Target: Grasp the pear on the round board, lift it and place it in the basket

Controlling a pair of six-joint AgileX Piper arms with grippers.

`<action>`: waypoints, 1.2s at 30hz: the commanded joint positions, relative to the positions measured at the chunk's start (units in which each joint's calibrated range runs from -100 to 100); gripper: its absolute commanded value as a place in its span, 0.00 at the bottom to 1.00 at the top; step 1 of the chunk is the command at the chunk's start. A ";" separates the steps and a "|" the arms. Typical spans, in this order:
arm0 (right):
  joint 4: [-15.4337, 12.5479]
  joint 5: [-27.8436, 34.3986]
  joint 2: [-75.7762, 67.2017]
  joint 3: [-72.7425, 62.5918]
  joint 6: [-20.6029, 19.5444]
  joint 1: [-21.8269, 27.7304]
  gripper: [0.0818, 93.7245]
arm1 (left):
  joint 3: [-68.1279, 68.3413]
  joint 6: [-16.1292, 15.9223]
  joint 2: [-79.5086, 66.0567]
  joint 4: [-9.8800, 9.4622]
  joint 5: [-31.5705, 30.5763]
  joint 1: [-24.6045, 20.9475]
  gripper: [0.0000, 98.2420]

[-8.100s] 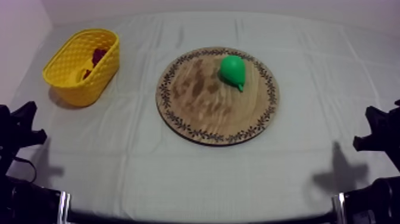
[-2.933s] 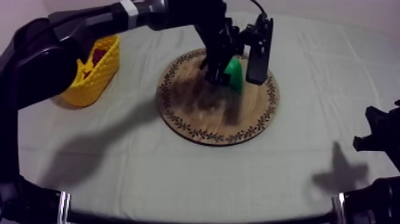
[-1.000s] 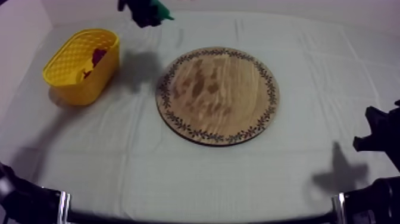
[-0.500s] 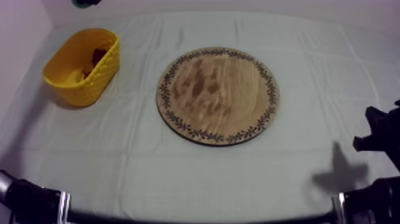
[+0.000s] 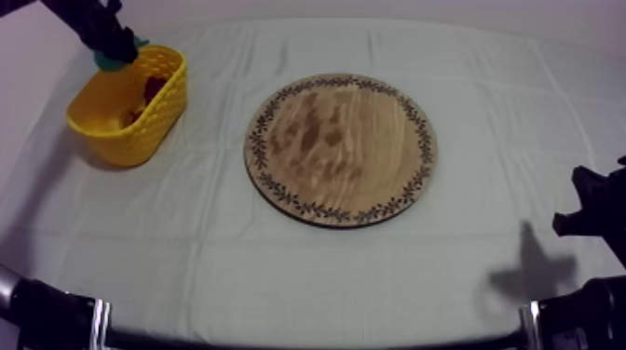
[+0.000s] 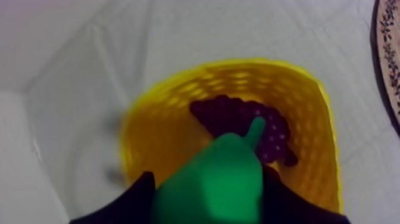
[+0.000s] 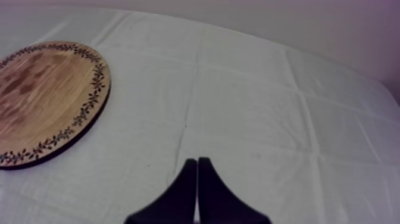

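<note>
From above, the left end effector (image 5: 110, 39) holds the pear (image 5: 108, 63) over the yellow basket's (image 5: 140, 140) far rim. From the left wrist, the pear hangs right above the basket's grapes (image 6: 238, 116). From the right wrist, the right end effector (image 7: 197, 173), far from the basket, is pinched together and empty. I think this is the putting-in step. Next: go down a bit, then let go.

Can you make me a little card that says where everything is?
pear: in the left jaws, over the basket
basket: yellow, at the left, grapes inside
board: middle of the cloth, pear not on it
left jaws: shut on the pear
right jaws: shut on nothing, high over the cloth
</note>
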 commanded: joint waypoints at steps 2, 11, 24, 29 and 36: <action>0.01 -0.05 0.01 0.05 0.02 0.05 0.00 | 1.87 2.62 0.54 0.87 -0.21 -0.02 0.29; 0.01 -0.05 0.01 0.05 0.02 0.05 0.00 | 4.85 7.81 2.51 0.57 -3.64 -0.11 0.30; 0.01 -0.05 0.01 0.05 0.02 0.05 0.00 | 4.18 11.59 2.76 -0.11 -4.06 -0.36 0.71; 0.01 -0.05 0.01 0.05 0.02 0.05 0.00 | 3.85 12.36 2.09 -0.29 -4.94 -0.55 0.93; 0.01 -0.05 0.01 0.05 0.02 0.05 0.00 | 4.34 12.50 0.14 -0.38 -7.65 -0.98 0.97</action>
